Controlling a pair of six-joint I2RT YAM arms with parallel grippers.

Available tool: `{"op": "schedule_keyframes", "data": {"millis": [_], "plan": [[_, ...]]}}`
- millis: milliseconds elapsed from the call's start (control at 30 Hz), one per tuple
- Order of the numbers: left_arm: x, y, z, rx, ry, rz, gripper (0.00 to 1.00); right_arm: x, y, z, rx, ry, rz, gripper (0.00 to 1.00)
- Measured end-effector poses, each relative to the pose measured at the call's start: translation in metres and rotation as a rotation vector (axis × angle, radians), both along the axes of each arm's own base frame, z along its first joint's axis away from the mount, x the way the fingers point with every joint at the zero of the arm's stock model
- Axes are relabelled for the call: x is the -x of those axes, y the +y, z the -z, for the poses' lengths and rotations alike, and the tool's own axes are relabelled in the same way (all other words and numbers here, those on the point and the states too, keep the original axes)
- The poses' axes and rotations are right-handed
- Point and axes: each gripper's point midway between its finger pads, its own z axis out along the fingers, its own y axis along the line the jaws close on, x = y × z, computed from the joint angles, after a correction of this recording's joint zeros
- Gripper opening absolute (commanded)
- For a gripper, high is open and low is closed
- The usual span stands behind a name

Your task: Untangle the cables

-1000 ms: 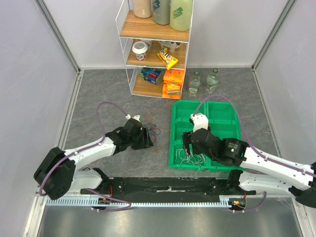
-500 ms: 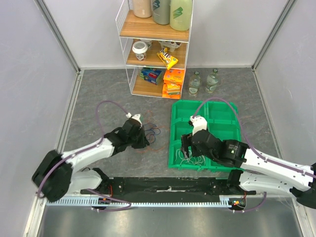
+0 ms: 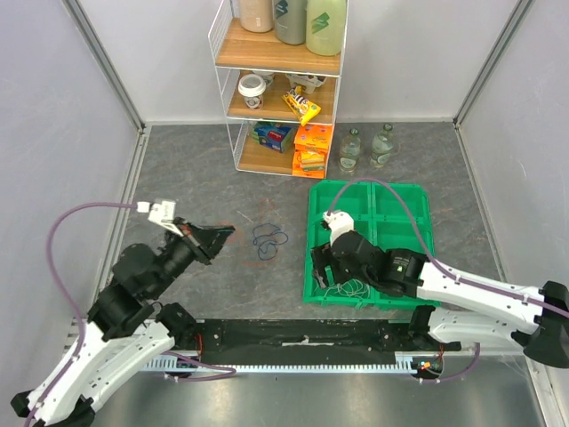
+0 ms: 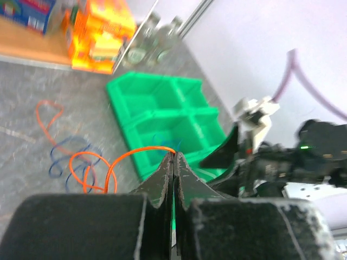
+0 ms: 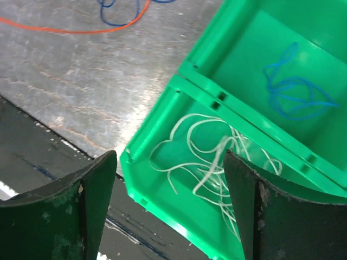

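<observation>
My left gripper [image 4: 174, 155] is shut on a thin orange cable [image 4: 89, 169], lifted above the table; the cable trails in loops down to the floor. In the top view this gripper [image 3: 228, 233] is left of a blue cable [image 3: 269, 238], which lies loose on the grey table and also shows as the blue cable [image 4: 64, 160] beside the orange loops. My right gripper [image 5: 171, 203] hangs open over the near-left compartment of the green tray [image 5: 162, 116], above a white cable [image 5: 217, 162], touching nothing. A second blue cable [image 5: 295, 89] lies in the compartment behind. From above, the right gripper [image 3: 327, 272] is at the green tray's [image 3: 369, 191] near-left corner.
A wire shelf rack [image 3: 283, 89] with bottles, a cup and boxes stands at the back. Two glass bottles [image 3: 368, 148] are beside it, just behind the tray. A black strip [image 3: 302, 334] runs along the near table edge between the arm bases. Walls close both sides.
My left gripper closed on the orange cable, then swung back left and up, drawing it away from the blue cable. My right gripper shifted slightly left over the tray's near-left compartment, staying open.
</observation>
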Motion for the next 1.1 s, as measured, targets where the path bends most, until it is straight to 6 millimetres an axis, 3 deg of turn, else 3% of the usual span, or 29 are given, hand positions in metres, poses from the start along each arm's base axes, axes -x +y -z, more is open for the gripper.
{"op": "schedule_keyframes", "data": {"millis": [133, 233, 333, 633, 733, 800, 933, 1100], "plan": [[0.016, 0.015, -0.058, 0.094, -0.139, 0.001, 0.02, 0.003, 0.029, -0.004, -0.065, -0.001, -0.113, 0.93], [0.023, 0.020, -0.083, 0.138, -0.191, 0.002, 0.02, 0.002, 0.057, -0.012, -0.128, -0.020, -0.200, 0.94], [0.027, 0.021, -0.094, 0.160, -0.212, 0.012, 0.02, -0.001, 0.090, -0.020, -0.184, -0.041, -0.276, 0.94], [0.030, 0.017, -0.095, 0.200, -0.183, 0.030, 0.02, -0.002, 0.191, -0.040, -0.197, -0.228, -0.426, 0.88], [0.031, 0.018, -0.095, 0.204, -0.175, 0.030, 0.02, -0.008, 0.201, -0.044, -0.190, -0.302, -0.383, 0.69], [0.033, 0.020, -0.095, 0.206, -0.174, 0.028, 0.02, -0.019, 0.198, -0.043, -0.167, -0.333, -0.329, 0.51], [0.038, 0.029, -0.100, 0.208, -0.176, 0.007, 0.02, -0.033, 0.195, -0.047, -0.163, -0.371, -0.273, 0.02], [0.035, 0.046, -0.089, 0.195, -0.145, -0.081, 0.02, -0.030, 0.199, -0.058, -0.199, -0.373, -0.285, 0.00]]}}
